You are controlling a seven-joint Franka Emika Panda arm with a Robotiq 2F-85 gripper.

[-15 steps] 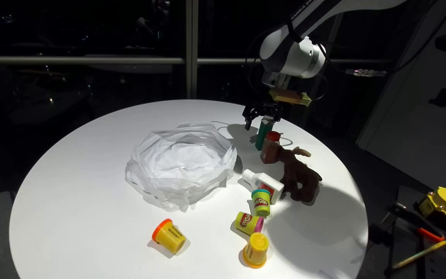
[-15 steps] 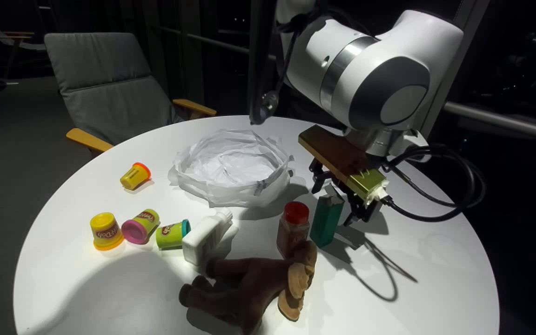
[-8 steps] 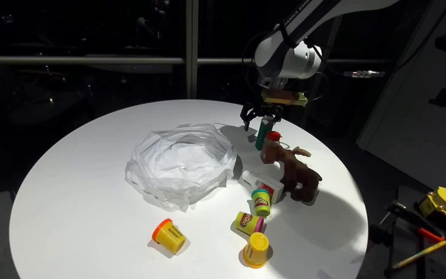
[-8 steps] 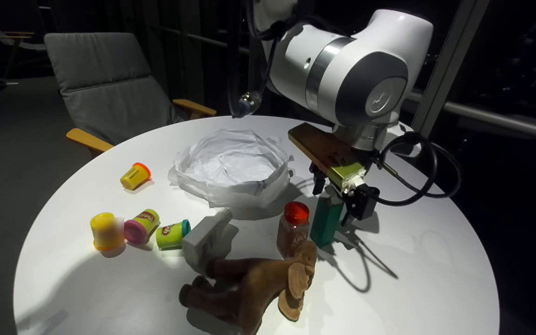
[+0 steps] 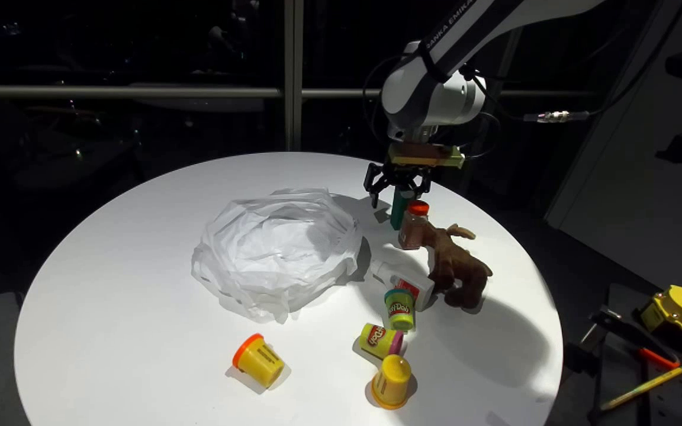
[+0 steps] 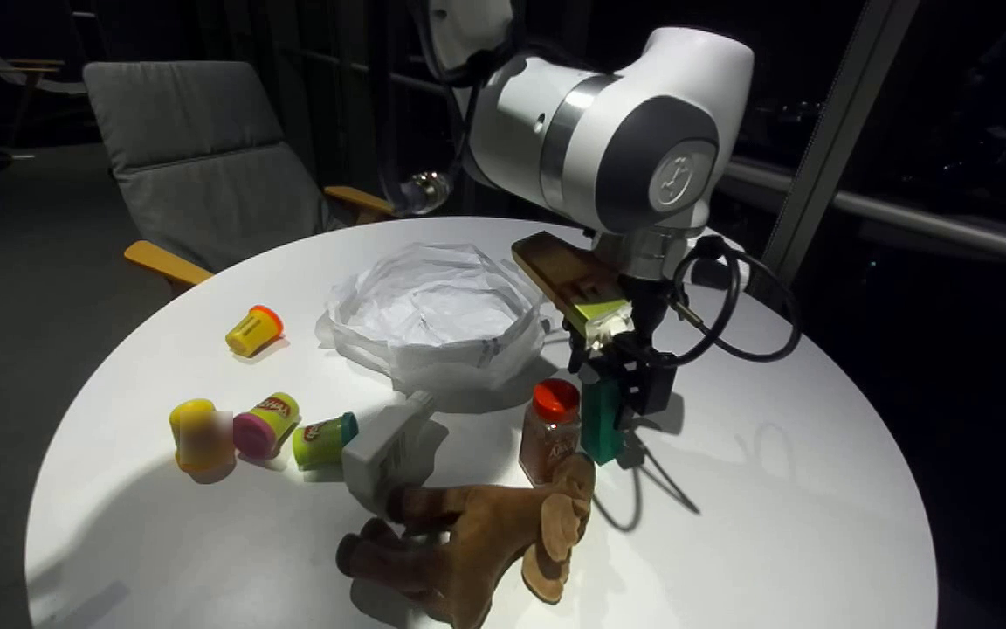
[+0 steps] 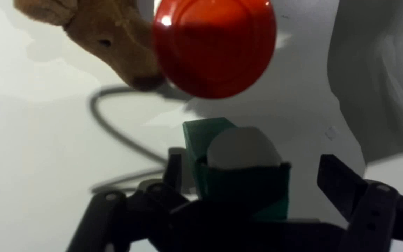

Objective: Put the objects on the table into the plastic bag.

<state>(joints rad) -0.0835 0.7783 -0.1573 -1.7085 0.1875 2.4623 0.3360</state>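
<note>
Green carton (image 7: 240,175) stands within the parted claw (image 7: 249,168) (wrist view shows its top, elsewhere partly obscured).

At the upper right of an exterior view, the white arm (image 5: 450,94) is bearing EMIKA lettering (image 5: 449,25) along a dark stripe (image 5: 476,31), its rounded joint (image 6: 621,131) is showing a silver ring (image 6: 568,144) and grey panel (image 6: 643,153), a black cable (image 6: 735,293) is looping below, and the black gripper (image 7: 251,168) is displaying round screw heads (image 7: 383,188).

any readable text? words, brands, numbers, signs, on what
"RANKA EMIKA": robot arm; start unclear.
"Play-Doh": teal-lidded tub, pink-lidded tub; partly blurred.
Logo, unreadable: joint cap.
Too small or blurred: red-capped bottle, white bottle, lying yellow tub, standing yellow tub.
No legible numbers.
</note>
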